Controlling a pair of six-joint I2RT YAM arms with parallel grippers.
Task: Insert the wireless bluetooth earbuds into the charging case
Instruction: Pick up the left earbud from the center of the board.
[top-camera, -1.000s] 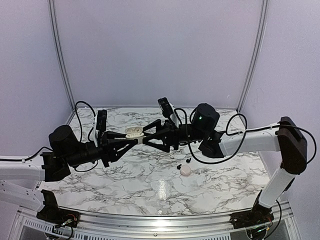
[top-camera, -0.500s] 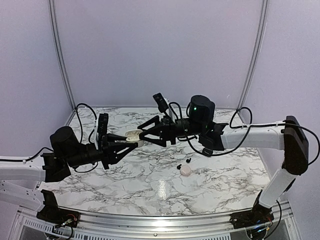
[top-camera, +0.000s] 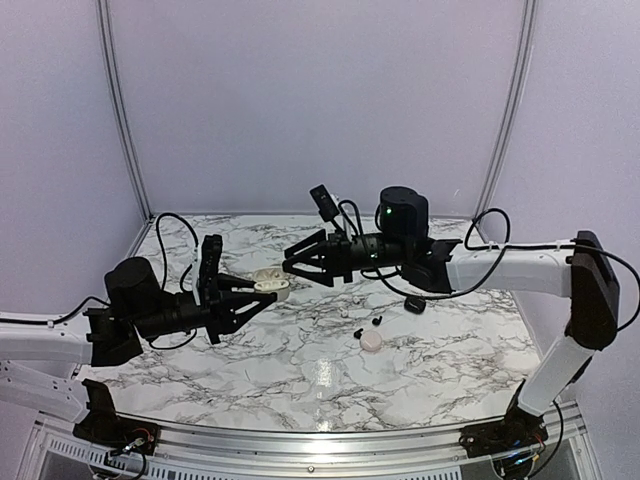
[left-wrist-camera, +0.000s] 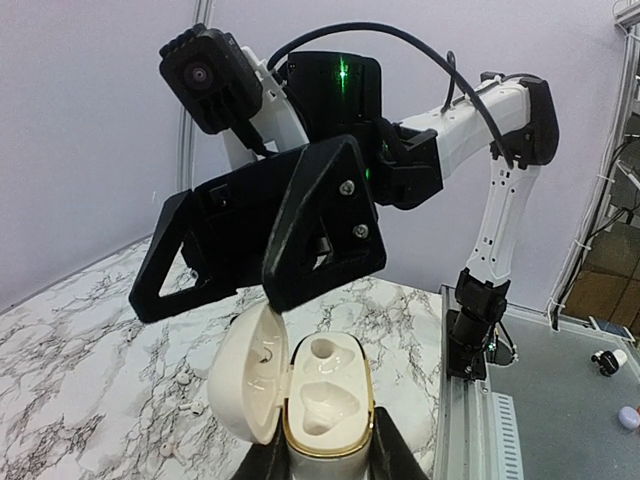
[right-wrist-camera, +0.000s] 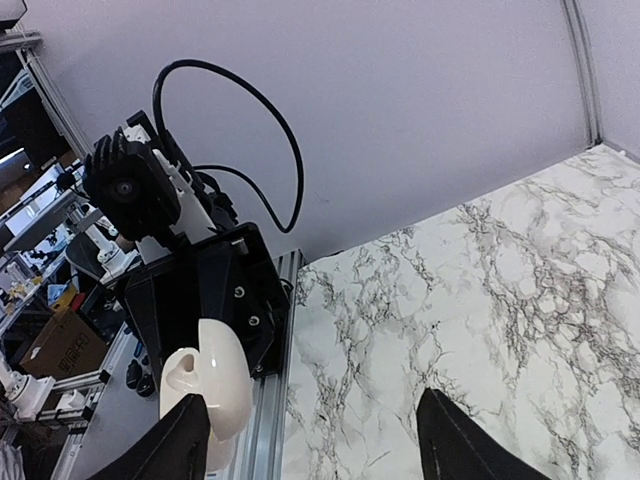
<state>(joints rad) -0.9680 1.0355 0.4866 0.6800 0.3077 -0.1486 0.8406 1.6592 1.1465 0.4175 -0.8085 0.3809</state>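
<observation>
My left gripper (top-camera: 264, 291) (left-wrist-camera: 326, 455) is shut on the base of a white charging case (top-camera: 268, 281) (left-wrist-camera: 325, 405) with a gold rim. The case is held upright above the table. Its lid (left-wrist-camera: 243, 375) hangs open to the left, and both moulded wells are empty. My right gripper (top-camera: 290, 264) (right-wrist-camera: 320, 450) is open and holds nothing. It hovers just above and beyond the case, its left finger close to the lid (right-wrist-camera: 222, 385). White wireless bluetooth earbuds (left-wrist-camera: 182, 379) lie on the marble below the case. Two black ones (top-camera: 358, 333) lie near the table's middle.
A closed round white case (top-camera: 371, 341) lies beside the black earbuds. A black case (top-camera: 413, 305) sits under the right forearm. The table's near edge is a metal rail (left-wrist-camera: 470, 420). The right arm's cable loops above the back of the marble.
The right arm has shifted a little and turned, its open fingers now above the case. My left gripper has sunk lower with the case still held.
</observation>
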